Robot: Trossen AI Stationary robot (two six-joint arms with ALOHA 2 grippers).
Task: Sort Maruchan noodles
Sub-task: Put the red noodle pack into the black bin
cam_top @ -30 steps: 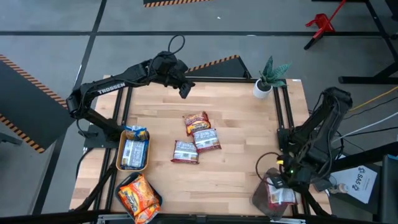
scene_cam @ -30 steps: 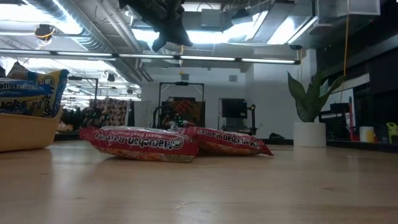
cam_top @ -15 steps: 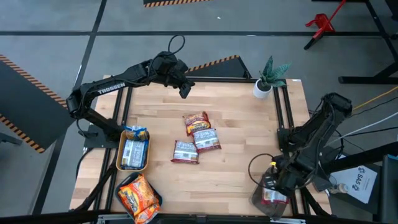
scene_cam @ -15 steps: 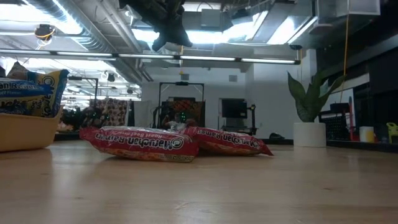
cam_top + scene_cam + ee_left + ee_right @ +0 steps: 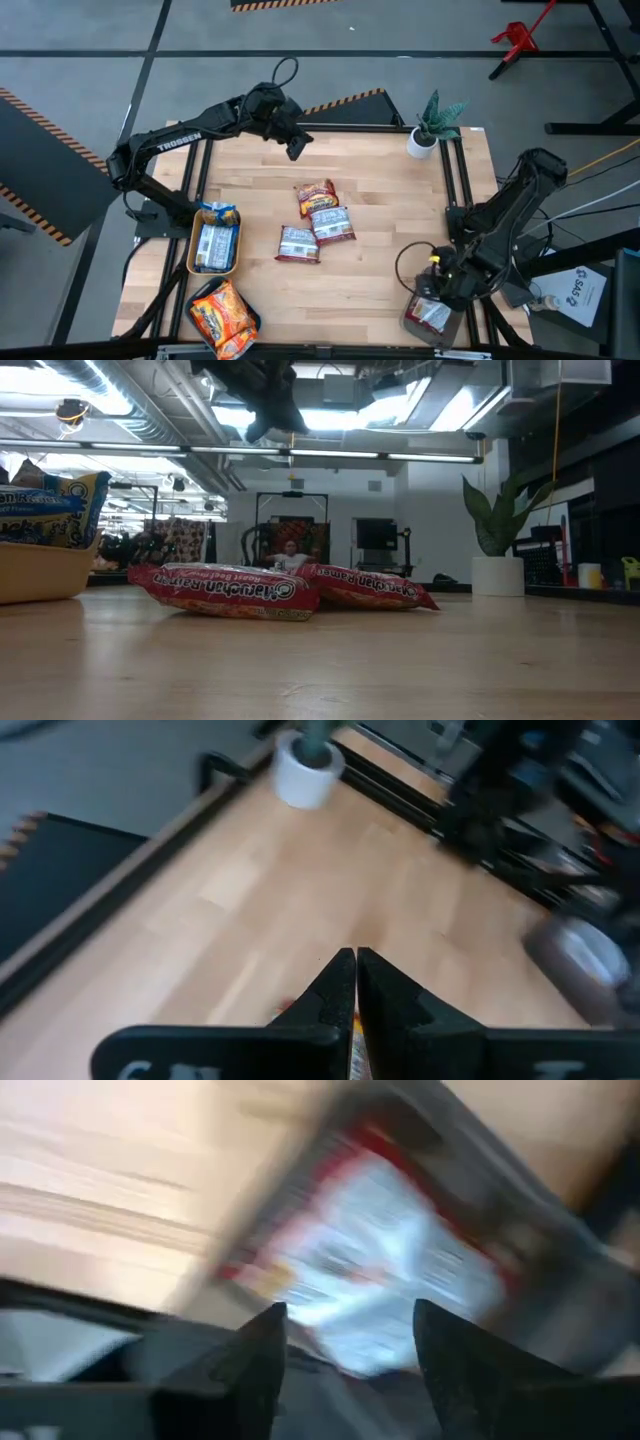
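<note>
Three red-brown-and-silver Maruchan noodle packets (image 5: 316, 195) (image 5: 332, 225) (image 5: 298, 244) lie flat mid-table; the low view shows them as a low pile (image 5: 225, 590). Another such packet (image 5: 380, 1280) lies in the grey tray (image 5: 410, 322) at the near right corner. My right gripper (image 5: 345, 1355) hangs just above it, open, with nothing between its fingers. My left gripper (image 5: 296, 148) is shut, holds nothing, and hangs high over the table's far side. Blue packets fill the yellow tray (image 5: 192, 262). Orange packets (image 5: 222, 315) lie at the near left.
A potted plant (image 5: 424, 138) stands at the far right corner. Bare wood lies between the middle packets and the grey tray. The right arm's base and cables (image 5: 520, 230) crowd the right edge. The yellow tray (image 5: 40, 570) rises at the left in the low view.
My right gripper has shifted a little toward the table's left above the grey tray, and the red-and-silver packet under it has shifted the same way and now lies in the tray.
</note>
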